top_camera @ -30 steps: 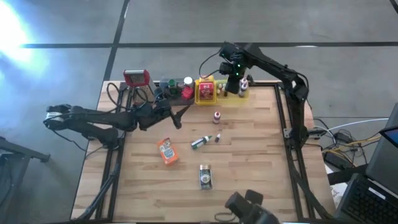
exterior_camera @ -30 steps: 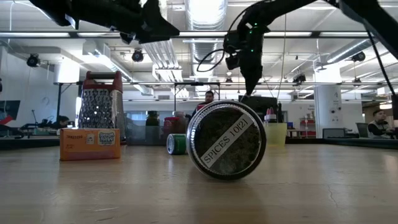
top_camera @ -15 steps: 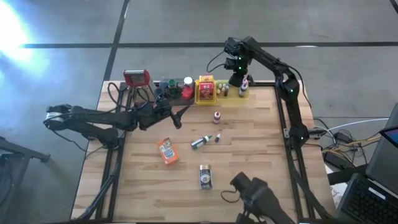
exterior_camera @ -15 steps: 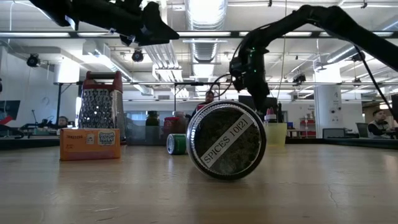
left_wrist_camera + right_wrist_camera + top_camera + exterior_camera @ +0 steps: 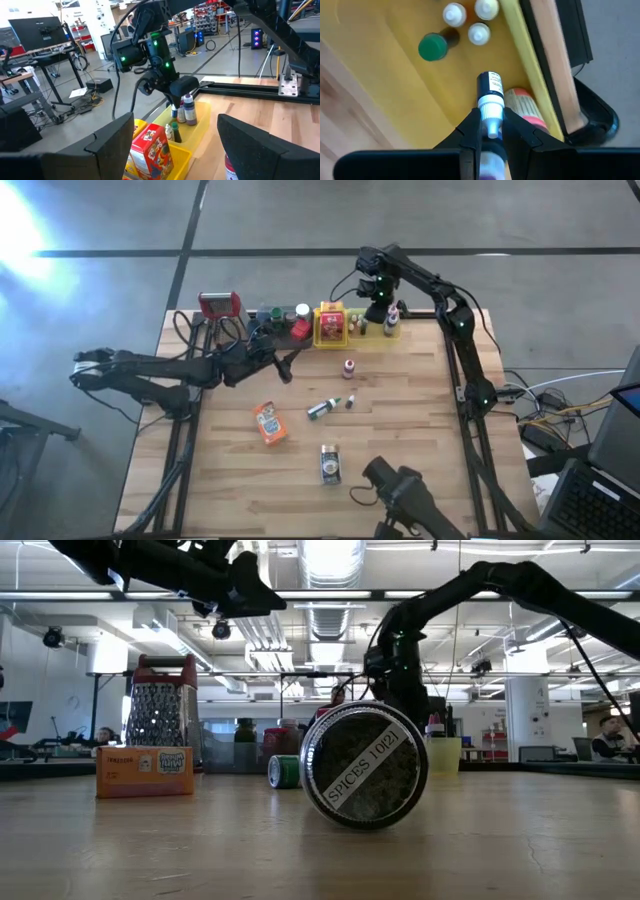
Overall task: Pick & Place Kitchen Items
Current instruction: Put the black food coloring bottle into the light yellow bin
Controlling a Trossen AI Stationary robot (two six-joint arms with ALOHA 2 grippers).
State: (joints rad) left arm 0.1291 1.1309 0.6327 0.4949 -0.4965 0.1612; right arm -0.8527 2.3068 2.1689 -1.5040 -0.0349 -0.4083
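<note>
My right gripper hangs over the right end of the yellow tray at the table's far edge, shut on a small bottle with a white and a dark part. Several small bottles stand in that tray, and a red box in a separate yellow basket left of it. My left gripper is open and level above the table's left middle, holding nothing. On the bare wood lie a red-capped bottle, a green-capped bottle, an orange packet and a spice jar. My right gripper pinches the small bottle between its two fingers at the white part. The fingers point down from above. The bottle hangs below them with its dark end toward the tray floor; whether it touches the floor I cannot tell.
A red-topped metal grater and more small containers stand along the far edge, left of the yellow tray. A dark device sits at the near edge. In the low view the spice jar fills the foreground.
My right gripper has gone down toward the yellow tray with the small bottle still between its fingers.
</note>
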